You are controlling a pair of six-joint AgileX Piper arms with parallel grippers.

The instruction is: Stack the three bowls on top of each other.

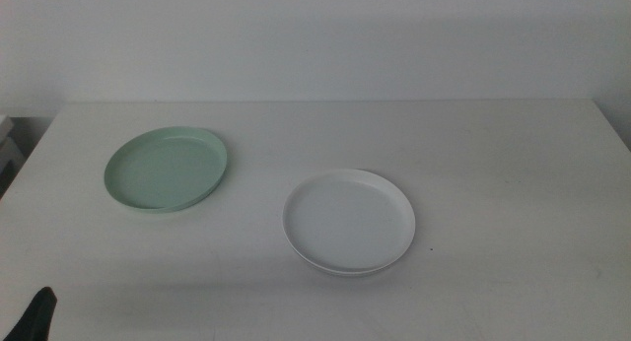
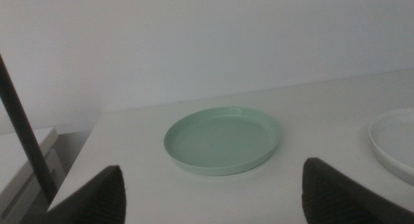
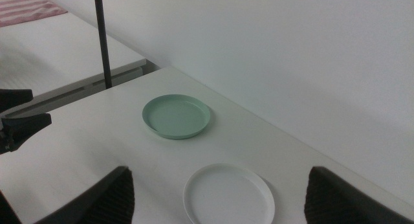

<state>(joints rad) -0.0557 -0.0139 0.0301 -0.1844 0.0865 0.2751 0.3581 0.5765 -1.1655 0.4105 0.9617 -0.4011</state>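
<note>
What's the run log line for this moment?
mint green bowl alone | white bowl apart | grey unseen | left hand open | right hand open

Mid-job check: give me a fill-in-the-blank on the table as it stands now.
In the middle view, the mint green bowl lies to the ____ of the white bowl.
The two bowls lie ____, not touching.
The left tool and right tool both have their jaws ____.
Missing words: left; apart; open.
</note>
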